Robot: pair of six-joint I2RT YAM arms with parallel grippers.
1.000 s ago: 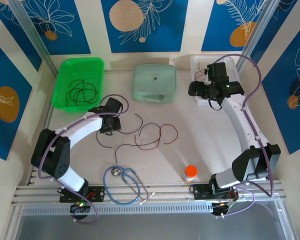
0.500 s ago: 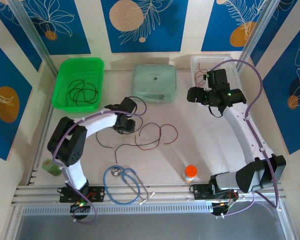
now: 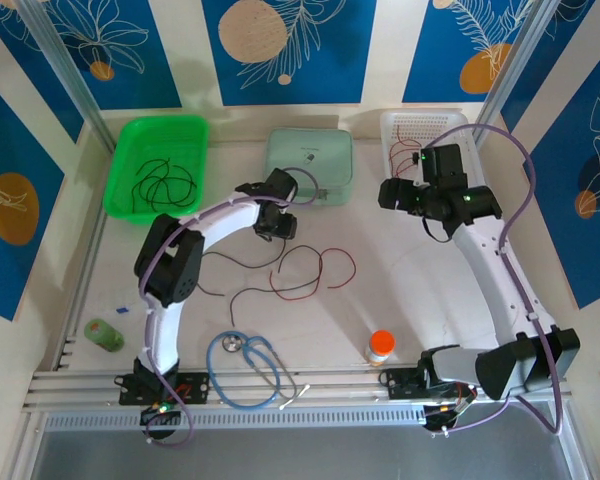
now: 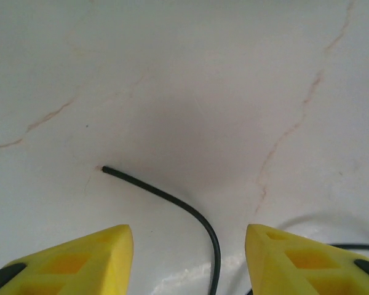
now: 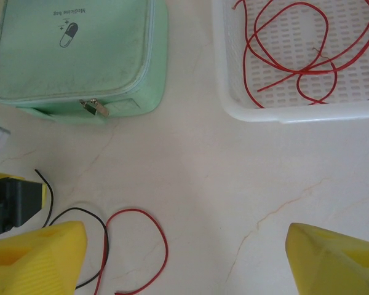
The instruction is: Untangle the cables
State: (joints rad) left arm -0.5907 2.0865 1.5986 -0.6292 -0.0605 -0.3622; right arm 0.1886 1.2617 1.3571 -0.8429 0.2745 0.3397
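Note:
On the table's middle lie loose cables, a dark red one [image 3: 321, 262] looping beside a black one [image 3: 250, 290]. My left gripper [image 3: 277, 222] hovers low over their far end, open. The left wrist view has a black cable end [image 4: 172, 195] curving down between the yellow fingers [image 4: 80, 255] without touching them. My right gripper [image 3: 392, 193] hangs open above bare table in front of the white basket [image 3: 390, 125]. From the right wrist I see a red loop [image 5: 163, 239] and a black strand [image 5: 80, 211] near the left finger [image 5: 37, 258].
The white basket [image 5: 224, 92] holds several red cables [image 5: 295, 46]; a green basket [image 3: 125, 135] at back left holds black ones [image 3: 160, 185]. A mint pouch [image 3: 310, 165] lies at the back centre. A blue stethoscope [image 3: 250, 365], an orange-capped bottle [image 3: 380, 346] and a green roll [image 3: 103, 333] sit near the front.
My left arm has swung right and back, bringing its gripper from the left of the cables to just before the pouch. The right gripper drifted slightly toward me.

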